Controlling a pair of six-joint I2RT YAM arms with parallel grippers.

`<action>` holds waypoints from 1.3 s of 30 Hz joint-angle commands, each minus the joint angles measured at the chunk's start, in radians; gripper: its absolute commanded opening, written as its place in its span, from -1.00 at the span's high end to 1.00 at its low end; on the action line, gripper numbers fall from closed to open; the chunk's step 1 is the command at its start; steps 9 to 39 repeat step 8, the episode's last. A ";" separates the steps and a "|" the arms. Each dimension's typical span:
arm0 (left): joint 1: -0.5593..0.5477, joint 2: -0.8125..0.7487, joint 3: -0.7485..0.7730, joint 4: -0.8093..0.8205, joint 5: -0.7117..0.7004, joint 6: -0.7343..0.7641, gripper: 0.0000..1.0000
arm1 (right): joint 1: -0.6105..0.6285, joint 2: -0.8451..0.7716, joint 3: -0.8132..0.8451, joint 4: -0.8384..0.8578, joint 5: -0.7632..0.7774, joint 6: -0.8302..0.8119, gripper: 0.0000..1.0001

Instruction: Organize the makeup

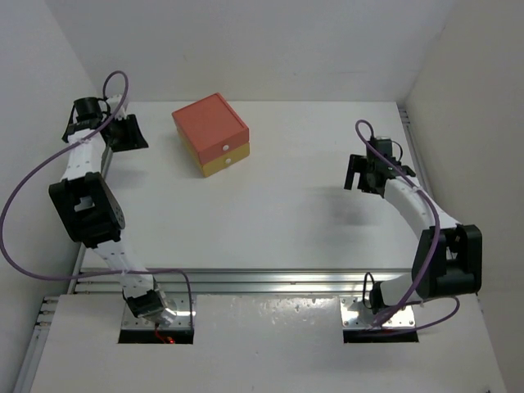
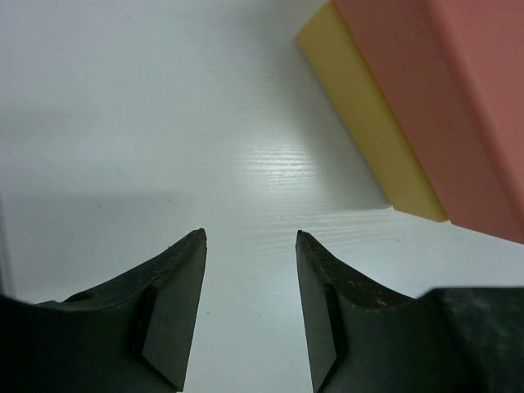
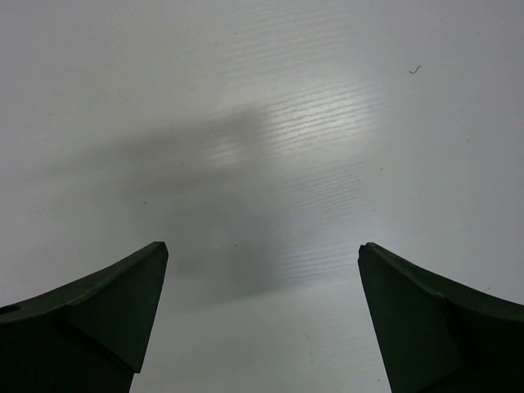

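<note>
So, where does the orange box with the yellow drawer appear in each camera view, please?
Top external: the orange box is in the upper middle, a little to the left.
Left wrist: it fills the upper right corner, with its yellow drawer on the edge towards the centre.
Right wrist: it is not in this view.
Shared landmark: the white table shows in all three views.

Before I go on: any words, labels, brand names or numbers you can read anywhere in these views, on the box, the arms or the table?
No readable text in any view.
On the orange box and its yellow drawer: plain faces, no label.
On the left gripper and right gripper: plain black fingers, no markings.
On the table: blank white surface.
</note>
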 commanded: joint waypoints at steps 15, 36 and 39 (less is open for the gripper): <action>0.013 -0.074 -0.029 0.012 0.026 -0.008 -0.07 | 0.004 -0.061 -0.005 0.091 0.022 0.053 -1.00; 0.013 -0.074 -0.029 0.012 0.026 -0.008 -0.07 | 0.004 -0.061 -0.005 0.091 0.022 0.053 -1.00; 0.013 -0.074 -0.029 0.012 0.026 -0.008 -0.07 | 0.004 -0.061 -0.005 0.091 0.022 0.053 -1.00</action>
